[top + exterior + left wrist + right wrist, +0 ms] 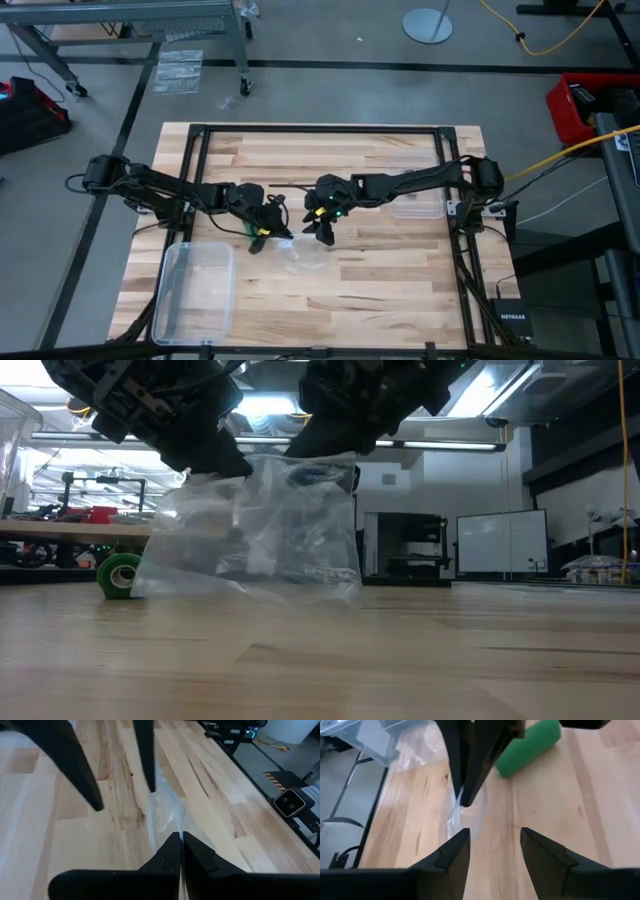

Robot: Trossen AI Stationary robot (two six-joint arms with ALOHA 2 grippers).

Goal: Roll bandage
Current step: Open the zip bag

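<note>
The bandage (530,747) is a small green roll lying on its side on the wooden table, also in the low view (118,575), just beyond my left gripper's fingers. My left gripper (181,845) (272,228) is shut on a crinkly clear plastic bag (270,525) at mid-table. My right gripper (495,852) (322,232) is open and faces the left one. Its fingers stand a little short of the held bag and touch nothing that I can see. My left gripper pinches the clear bag's upper part (461,800) between the tips of its two shut fingers. The fingers slant down from the table's left. The bag hangs below them, crumpled, and its lower part (250,588) rests on the table.
A clear plastic box (195,290) stands at the table's near left. A flat clear lid or tray (415,208) lies under the right arm. Bare wood stretches along the near right and the far side.
</note>
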